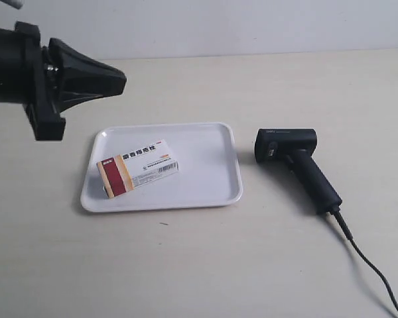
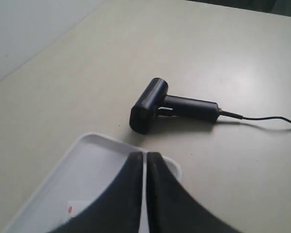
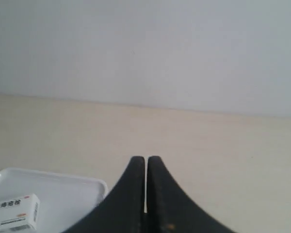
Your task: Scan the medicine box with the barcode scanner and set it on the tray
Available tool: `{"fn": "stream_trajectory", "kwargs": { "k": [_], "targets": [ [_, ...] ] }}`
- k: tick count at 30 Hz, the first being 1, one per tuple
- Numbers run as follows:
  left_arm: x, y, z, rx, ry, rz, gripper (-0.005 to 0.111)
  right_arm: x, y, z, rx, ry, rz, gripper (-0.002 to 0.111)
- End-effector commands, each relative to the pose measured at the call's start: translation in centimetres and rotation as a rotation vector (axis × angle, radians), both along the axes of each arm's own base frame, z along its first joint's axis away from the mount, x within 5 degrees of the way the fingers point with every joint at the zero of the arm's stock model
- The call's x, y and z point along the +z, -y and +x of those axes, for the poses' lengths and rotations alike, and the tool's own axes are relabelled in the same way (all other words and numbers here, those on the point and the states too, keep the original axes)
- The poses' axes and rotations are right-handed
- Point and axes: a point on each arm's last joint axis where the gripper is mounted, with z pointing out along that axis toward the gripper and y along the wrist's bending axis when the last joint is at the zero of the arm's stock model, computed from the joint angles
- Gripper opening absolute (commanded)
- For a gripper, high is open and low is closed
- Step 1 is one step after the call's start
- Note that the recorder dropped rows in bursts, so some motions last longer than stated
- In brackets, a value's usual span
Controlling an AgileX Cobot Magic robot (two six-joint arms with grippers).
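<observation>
I see the small white cardboard medicine box point(image 1: 137, 167) lying flat inside the white plastic tray point(image 1: 212, 192); both grippers point(image 2: 145, 160) point(image 3: 145, 162) pressed together, empty; it looks light, crushable; I'd pinch its long sides.

1. The arm at the exterior view's left point(image 1: 13, 66) is matte black throughout: a thick round body ending in a blocky, square-edged mounting plate.
2. Past the plate, its gripper point(image 1: 116, 81) tapers like a wedge to a blunt tip, with a glint of bare metal where the two parts join.
3. The left gripper point(image 2: 145, 162) has two smooth black fingers point(image 2: 128, 194), broad at the base, curving to narrow rounded tips.
4. The right gripper point(image 3: 145, 165) has the same black flared shape; one finger point(image 3: 167, 213) bears a small orange-brown speck.
</observation>
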Motion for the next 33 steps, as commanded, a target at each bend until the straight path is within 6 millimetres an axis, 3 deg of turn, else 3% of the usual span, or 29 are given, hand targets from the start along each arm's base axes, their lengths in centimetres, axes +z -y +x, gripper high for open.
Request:
{"fn": "stream_trajectory", "kwargs": {
  "k": [1, 5, 9, 17, 21, 26, 28, 31, 33],
  "targets": [
    [-1.0, -1.5, -3.5, 0.114, -0.056, -0.071, 0.004, -4.0, 1.3, -3.2, 0.024, 0.071, 0.064, 0.000],
    [-3.8, -3.4, -7.2, 0.273, -0.102, -0.077, 0.004, -7.5, 2.2, -5.0, 0.021, 0.037, 0.085, 0.000],
    [-6.2, -4.8, -10.9, 0.370, -0.138, -0.119, 0.004, -9.3, 2.7, -6.0, 0.008, -0.027, 0.051, 0.000],
    [-8.7, -4.6, -16.5, 0.106, -0.108, -0.105, 0.004, -9.8, 3.0, -6.3, -0.001, -0.066, 0.033, 0.000],
    [-8.6, -4.8, -16.5, 0.101, -0.010, -0.052, 0.004, -9.8, 3.0, -6.3, -0.001, -0.066, 0.033, 0.000],
    [-6.4, -7.4, -13.9, 0.565, 0.126, -0.220, 0.004, -9.8, 3.0, -6.3, -0.001, -0.066, 0.033, 0.000],
    [-6.4, -8.8, -14.0, 0.729, 0.174, -0.297, 0.004, -9.8, 3.0, -6.3, -0.001, -0.066, 0.033, 0.000],
    [-5.4, -10.2, -15.2, 0.825, 0.414, -0.343, 0.004, -9.8, 3.0, -6.3, -0.001, -0.066, 0.033, 0.000],
    [-5.4, -11.1, -15.8, 0.908, 0.451, -0.310, 0.004, -9.8, 3.0, -6.3, -0.001, -0.066, 0.033, 0.000]
  ]
}}
